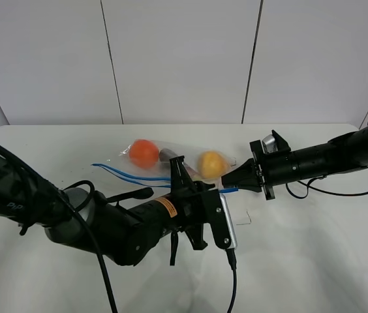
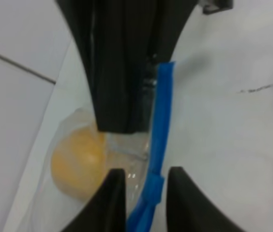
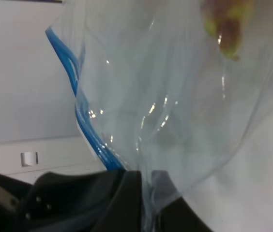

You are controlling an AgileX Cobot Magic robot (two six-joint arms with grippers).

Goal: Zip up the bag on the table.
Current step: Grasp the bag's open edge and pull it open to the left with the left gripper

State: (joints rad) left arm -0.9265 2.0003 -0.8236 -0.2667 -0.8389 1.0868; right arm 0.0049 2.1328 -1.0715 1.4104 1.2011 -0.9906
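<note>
Pale wall [image 1: 177, 59] panels with dark seams behind, a loose cable [image 1: 331, 193] trailing off the right arm onto the white tabletop [image 1: 301, 261]; from the high view the left arm's bulky wrist sits right in front of the bag [image 3: 175, 96] and covers its near edge. That left arm comes in low from the near left, reaching to the middle; the right arm stretches in level from the far right, and the two meet nose to nose at the bag's right end. Right pincer [image 1: 228, 184] is clamped tight on the clear plastic at that corner, beside the end of the blue strip [image 2: 160, 116]; left pincer [image 2: 146, 179] straddles the strip, fingers [image 2: 110, 203] a narrow gap apart with the blue band running between them, though whether the pads actually press it I cannot tell. The bag lies mid-tabletop toward the wall, crinkled and glossy; orange [image 1: 143, 153] at its left, dark eggplant [image 1: 167, 154] half hidden behind the left arm, yellow fruit [image 1: 211, 164] at its right; to the left the strip splits into two separate blue lines.
</note>
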